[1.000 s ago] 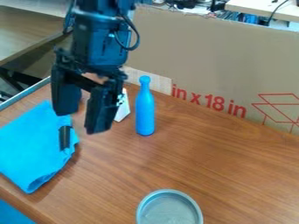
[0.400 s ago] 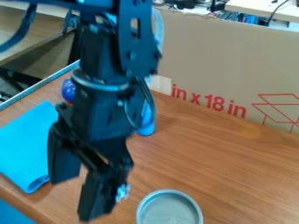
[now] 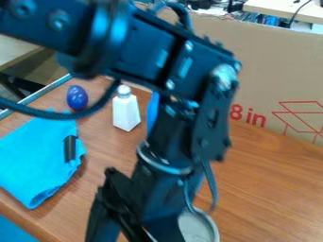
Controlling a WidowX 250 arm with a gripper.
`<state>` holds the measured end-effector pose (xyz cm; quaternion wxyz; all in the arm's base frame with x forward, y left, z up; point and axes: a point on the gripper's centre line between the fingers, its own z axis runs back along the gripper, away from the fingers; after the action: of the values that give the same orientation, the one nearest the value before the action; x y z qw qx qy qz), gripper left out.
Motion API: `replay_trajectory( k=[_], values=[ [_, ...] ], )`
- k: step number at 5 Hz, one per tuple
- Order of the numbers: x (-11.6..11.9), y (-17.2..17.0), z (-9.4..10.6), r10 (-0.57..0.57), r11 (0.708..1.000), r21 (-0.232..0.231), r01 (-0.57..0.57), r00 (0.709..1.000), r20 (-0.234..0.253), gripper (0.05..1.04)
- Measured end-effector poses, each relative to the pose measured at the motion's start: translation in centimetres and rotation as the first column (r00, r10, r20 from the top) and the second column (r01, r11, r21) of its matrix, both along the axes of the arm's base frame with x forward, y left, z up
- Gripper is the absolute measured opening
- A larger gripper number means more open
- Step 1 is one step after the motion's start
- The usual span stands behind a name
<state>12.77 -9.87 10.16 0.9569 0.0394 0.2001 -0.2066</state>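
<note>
Evidently, the thing nearest to the black two-finger gripper is the round, shallow grey dish at the bottom of the frame, just right of centre. Its left part is hidden behind the gripper, and whether the two touch cannot be told. By its look, the dish is judged to be light, stiff and thin-walled, not easily broken but apt to slide on the smooth wood-look table. It is probably best gripped by its raised rim, with one side of the wall pinched, since the wide, flat floor offers little to hold.

The black arm is stretched across the upper left and bent near the upper centre, with its lower part slanted down and leftward to the bottom edge. Whether the gripper is spread, closed or loaded cannot be told.

At the left, a bright blue folded cloth is seen with a small black object on its right part. Above it a glossy dark-blue egg-shaped object is placed, and farther right a white bottle with a grey cap is stood upright. Beside that, a blue object is partly covered by the arm.
</note>
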Motion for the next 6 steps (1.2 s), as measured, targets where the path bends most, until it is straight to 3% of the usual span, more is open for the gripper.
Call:
replay_trajectory(
  k=[2, 3, 4, 6],
  values=[
    [0.6, -1.5, -2.8, 0.043, 0.999, -0.006, -0.043, 0.999, -0.009, 1.002],
    [2.9, -0.7, -3.7, 0.117, 0.993, -0.005, -0.117, 0.993, 0.017, 1.002],
    [7.1, -0.4, -3.7, 0.147, 0.989, -0.015, -0.146, 0.988, 0.047, 1.002],
    [14.7, -1.8, -3.8, 0.186, 0.980, -0.099, -0.174, 0.975, 0.121, 1.001]
  ],
)
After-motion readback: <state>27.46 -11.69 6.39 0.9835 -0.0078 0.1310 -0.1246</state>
